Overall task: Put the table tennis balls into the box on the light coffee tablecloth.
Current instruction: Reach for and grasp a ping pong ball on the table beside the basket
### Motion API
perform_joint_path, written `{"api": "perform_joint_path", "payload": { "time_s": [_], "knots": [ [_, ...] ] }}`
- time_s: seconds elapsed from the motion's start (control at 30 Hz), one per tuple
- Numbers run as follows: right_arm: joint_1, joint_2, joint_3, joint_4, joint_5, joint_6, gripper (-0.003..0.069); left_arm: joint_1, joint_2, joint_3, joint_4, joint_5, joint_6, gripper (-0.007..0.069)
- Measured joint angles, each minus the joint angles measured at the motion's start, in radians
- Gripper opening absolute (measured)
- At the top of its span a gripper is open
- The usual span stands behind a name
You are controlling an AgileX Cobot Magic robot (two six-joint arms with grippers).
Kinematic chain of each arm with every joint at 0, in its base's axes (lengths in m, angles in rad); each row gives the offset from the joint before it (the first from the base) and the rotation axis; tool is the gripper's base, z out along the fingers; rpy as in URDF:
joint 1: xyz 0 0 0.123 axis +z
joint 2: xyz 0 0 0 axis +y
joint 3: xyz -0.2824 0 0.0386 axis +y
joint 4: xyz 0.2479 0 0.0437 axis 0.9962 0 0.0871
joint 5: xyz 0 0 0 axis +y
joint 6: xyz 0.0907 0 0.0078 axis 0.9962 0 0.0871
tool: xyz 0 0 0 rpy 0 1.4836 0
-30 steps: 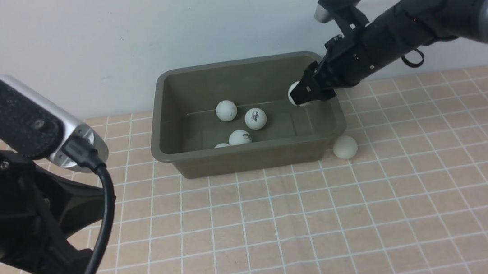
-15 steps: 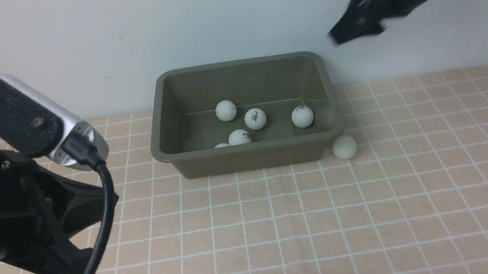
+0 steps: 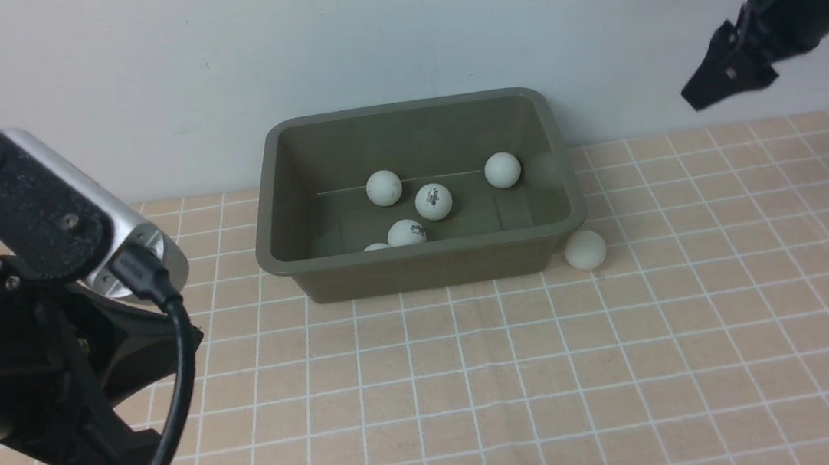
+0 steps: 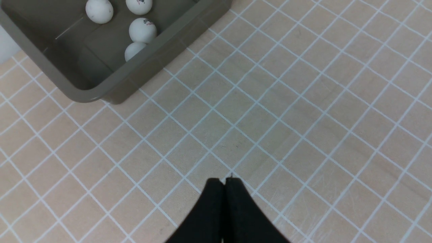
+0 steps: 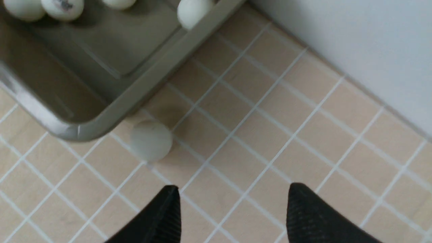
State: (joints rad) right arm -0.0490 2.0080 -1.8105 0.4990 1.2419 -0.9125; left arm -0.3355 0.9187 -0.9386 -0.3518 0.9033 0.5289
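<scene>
The olive-grey box [image 3: 426, 271] stands at the back of the light coffee tablecloth [image 3: 552, 372]. Several white table tennis balls lie inside it, among them a logo ball [image 3: 433, 201] and a plain one [image 3: 503, 170] by the back wall. One more ball [image 3: 586, 249] [image 5: 151, 140] rests on the cloth against the box's front right corner. My right gripper [image 3: 708, 90] [image 5: 234, 189] hangs open and empty, high up to the right of the box. My left gripper [image 4: 222, 180] is shut on nothing, high over bare cloth in front of the box [image 4: 111, 86].
A white wall runs just behind the box [image 5: 152, 81]. My left arm and its camera housing [image 3: 58, 216] fill the front view's left side.
My right gripper let its ball go inside the box, rose, and swung away to the right. That ball rolled toward the back wall. My left arm barely moved.
</scene>
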Motion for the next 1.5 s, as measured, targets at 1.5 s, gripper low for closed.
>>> {"api": "perform_joint_path", "payload": {
  "time_s": [1.5],
  "knots": [
    [0.167,0.184,0.236,0.192,-0.333,-0.494,0.0433,0.0,0.0,0.0,-0.046,0.03,0.016,-0.0069]
  ]
}}
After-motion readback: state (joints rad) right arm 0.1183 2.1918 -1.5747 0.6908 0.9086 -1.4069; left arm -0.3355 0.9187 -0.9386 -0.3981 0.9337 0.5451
